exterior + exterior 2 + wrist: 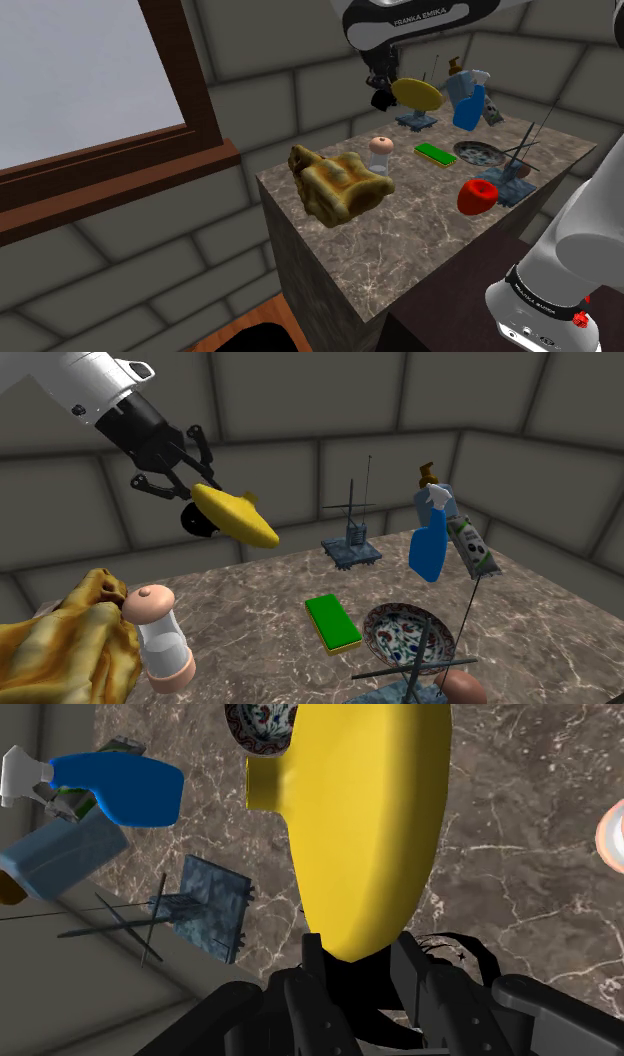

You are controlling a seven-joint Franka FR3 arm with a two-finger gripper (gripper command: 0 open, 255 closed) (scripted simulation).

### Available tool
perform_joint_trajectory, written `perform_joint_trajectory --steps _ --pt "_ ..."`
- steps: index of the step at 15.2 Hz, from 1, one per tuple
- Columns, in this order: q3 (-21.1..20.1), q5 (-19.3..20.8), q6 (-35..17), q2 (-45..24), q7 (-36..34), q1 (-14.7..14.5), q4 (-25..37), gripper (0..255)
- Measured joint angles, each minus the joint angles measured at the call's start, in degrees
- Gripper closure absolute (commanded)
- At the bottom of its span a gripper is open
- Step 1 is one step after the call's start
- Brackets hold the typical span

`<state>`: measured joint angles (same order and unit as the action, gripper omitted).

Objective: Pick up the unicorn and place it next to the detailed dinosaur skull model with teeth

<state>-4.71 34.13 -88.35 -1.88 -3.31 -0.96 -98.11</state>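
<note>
Item: unicorn [235, 515], drawn as a smooth yellow oblong body with no surface detail that can be made out. It is off the surface, clasped at its narrow end between the two black fingers of the gripper [190, 487], which is closed on it. Position: in the air well apart from the dinosaur skull [338, 184], beyond it and toward the shoulder view's right, over the far end of the marble-patterned counter [420, 240]. Landmark: the skull is a lumpy tan-gold mass lying at the counter's near end. Other contents, placed from the skull: a small jar with a pink domed top [380, 152] stands upright just beside it on the far side. A flat green block [435, 153] lies farther on in the same direction, past the jar. A patterned shallow bowl [480, 153] sits beyond the block. A red rounded object [477, 196] rests to the skull's right in the shoulder view. A blue-grey base with thin rods [515, 180] stands just past the red object. A second rod stand [352, 542] stands at the far edge, below the unicorn in the shoulder view. A blue spray bottle [432, 547] is at the corner farthest from the skull, with other bottles pressed against it.
</note>
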Motion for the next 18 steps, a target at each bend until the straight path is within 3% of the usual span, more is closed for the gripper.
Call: perform_joint_trajectory --steps 3,18 --pt "-1.8 -0.3 3.0 -3.7 -2.6 -2.1 4.7 255" --pt "-1.9 -0.3 -5.6 -4.5 -8.5 -2.0 -4.9 255"
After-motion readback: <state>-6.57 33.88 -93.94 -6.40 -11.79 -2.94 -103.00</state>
